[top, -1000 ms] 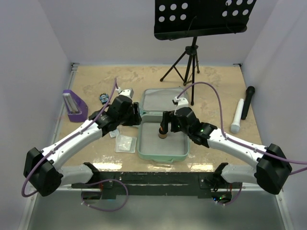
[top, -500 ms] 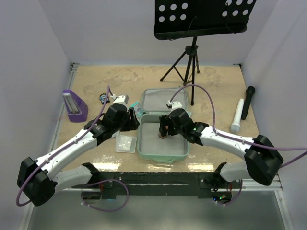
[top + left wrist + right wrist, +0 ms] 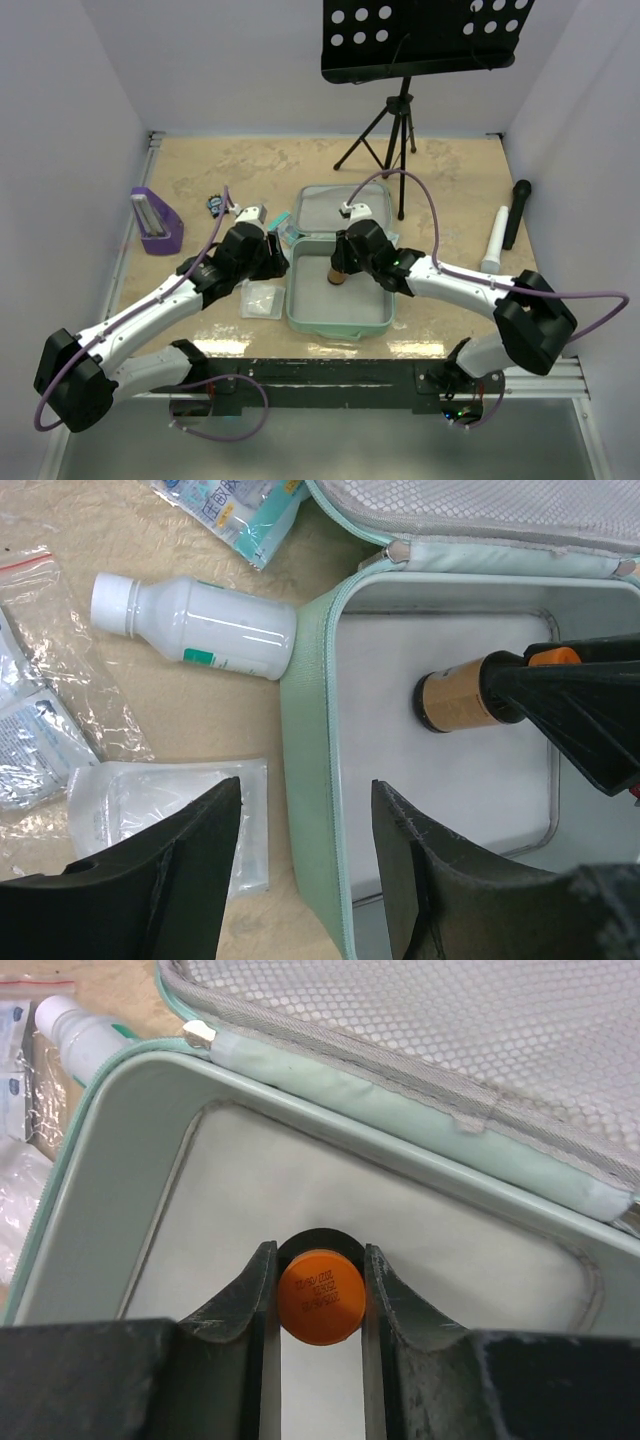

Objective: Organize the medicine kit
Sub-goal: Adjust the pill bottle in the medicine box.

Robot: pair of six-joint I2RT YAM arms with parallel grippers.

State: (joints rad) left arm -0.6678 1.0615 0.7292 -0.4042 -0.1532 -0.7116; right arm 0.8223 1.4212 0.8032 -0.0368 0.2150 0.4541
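Right fingers point(image 3: 245, 1300) closed since earlier frame, now pinching orange-capped pill bottle point(image 3: 319, 1296) upright inside medicine kit point(image 3: 340, 328), open on table point(image 3: 220, 170). Left fingers point(image 3: 190, 860) spread, empty, just left of kit. Placement apparently unfinished.

Tiny illegible print on orange bottle point(image 3: 319, 1297) cap

Soft, matt mint-green cloth on the walls of the medicine kit point(image 3: 305, 780), smooth pale matt lining within, grey honeycomb mesh point(image 3: 450, 1020) over the far lid. Glossy white plastic on the bottle point(image 3: 210, 630) at left. Crinkled clear film pouches point(image 3: 150, 800). Smooth matt orange cap point(image 3: 320, 1295). Matt, mottled beige tabletop point(image 3: 200, 710).
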